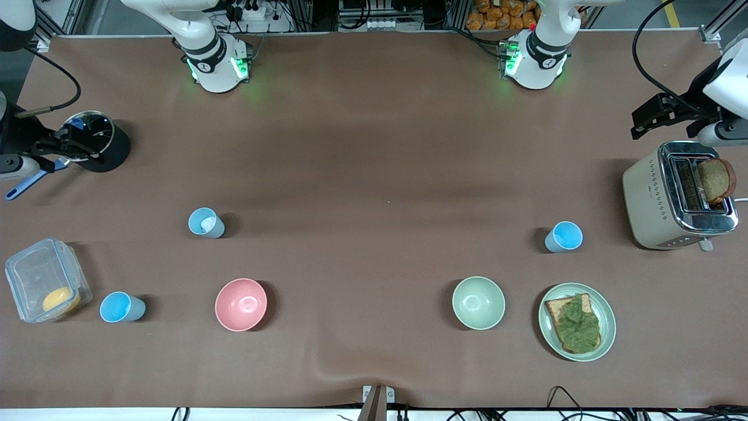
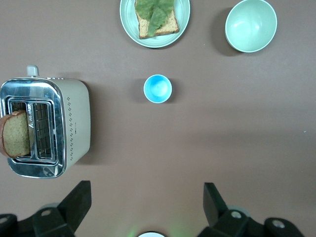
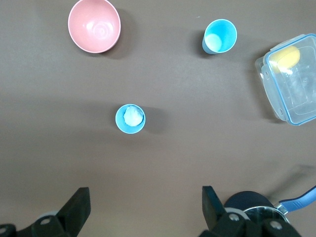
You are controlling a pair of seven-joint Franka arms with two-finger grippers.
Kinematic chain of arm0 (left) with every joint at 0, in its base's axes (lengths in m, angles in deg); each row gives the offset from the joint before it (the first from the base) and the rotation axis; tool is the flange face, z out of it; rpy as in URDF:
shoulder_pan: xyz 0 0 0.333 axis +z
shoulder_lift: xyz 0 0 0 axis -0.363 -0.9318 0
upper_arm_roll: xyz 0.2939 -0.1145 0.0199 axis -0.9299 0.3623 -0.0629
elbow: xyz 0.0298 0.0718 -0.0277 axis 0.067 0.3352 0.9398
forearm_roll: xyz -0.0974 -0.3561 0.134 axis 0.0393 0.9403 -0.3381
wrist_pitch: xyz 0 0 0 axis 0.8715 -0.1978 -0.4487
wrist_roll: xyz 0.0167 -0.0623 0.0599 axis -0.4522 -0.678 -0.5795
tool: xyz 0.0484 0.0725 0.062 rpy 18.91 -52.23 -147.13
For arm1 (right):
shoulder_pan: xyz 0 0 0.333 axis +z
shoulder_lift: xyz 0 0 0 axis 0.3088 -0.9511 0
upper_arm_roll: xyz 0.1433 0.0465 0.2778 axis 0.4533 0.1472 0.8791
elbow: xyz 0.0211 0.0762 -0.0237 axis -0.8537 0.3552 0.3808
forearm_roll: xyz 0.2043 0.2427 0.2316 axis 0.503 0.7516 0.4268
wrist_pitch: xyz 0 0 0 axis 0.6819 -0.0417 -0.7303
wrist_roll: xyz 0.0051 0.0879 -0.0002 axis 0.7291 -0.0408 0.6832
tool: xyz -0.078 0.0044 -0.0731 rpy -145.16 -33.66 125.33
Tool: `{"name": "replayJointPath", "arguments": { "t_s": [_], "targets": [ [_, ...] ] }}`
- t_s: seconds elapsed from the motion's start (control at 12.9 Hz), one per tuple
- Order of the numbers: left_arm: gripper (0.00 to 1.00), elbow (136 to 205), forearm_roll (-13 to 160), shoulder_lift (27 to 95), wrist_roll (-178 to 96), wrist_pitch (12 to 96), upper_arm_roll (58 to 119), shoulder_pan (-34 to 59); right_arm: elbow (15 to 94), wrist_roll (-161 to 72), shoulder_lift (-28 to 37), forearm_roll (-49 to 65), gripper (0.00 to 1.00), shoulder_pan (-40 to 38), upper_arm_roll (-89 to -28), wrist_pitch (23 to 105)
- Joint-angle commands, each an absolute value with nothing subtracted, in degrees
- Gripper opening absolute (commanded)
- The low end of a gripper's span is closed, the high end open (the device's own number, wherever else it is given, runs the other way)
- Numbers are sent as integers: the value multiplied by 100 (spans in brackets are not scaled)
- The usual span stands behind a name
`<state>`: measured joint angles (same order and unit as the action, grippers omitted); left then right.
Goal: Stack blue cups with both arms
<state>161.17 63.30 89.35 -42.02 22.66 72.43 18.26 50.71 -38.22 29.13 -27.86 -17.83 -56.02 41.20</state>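
Three blue cups stand upright and apart on the brown table. One cup (image 1: 205,223) has something white inside and also shows in the right wrist view (image 3: 130,119). A second cup (image 1: 121,307) stands nearer the front camera beside a clear container, and shows in the right wrist view (image 3: 219,37). A third cup (image 1: 564,237) stands toward the left arm's end beside the toaster, and shows in the left wrist view (image 2: 158,89). My left gripper (image 2: 146,202) is open and empty, high over bare table. My right gripper (image 3: 143,205) is open and empty, high over bare table. Both grippers show in the front view.
A pink bowl (image 1: 241,304), a pale-green bowl (image 1: 478,303) and a plate (image 1: 608,327) of toast with lettuce stand nearest the front camera. A toaster (image 1: 654,199) stands at the left arm's end. A clear container (image 1: 35,275) and a black pot (image 1: 105,146) are at the right arm's end.
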Motion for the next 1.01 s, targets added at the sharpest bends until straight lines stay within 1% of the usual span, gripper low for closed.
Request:
{"name": "replayJointPath", "arguments": {
  "t_s": [0.0, 0.54, 0.93],
  "targets": [
    [100, 16109, 6333, 8999, -4337, 2155, 7244, 1856, 4950, -3895, 2864, -2904, 100, -1746, -5593, 4028],
    [100, 16119, 6333, 9017, -4363, 2032, 7218, 1865, 4950, -3895, 2873, -2904, 100, -1737, -5584, 4002],
    [100, 16136, 6333, 8939, -4478, 1917, 7217, 2049, 4950, -3895, 2873, -2895, 100, -1746, -5584, 4002]
  ]
}}
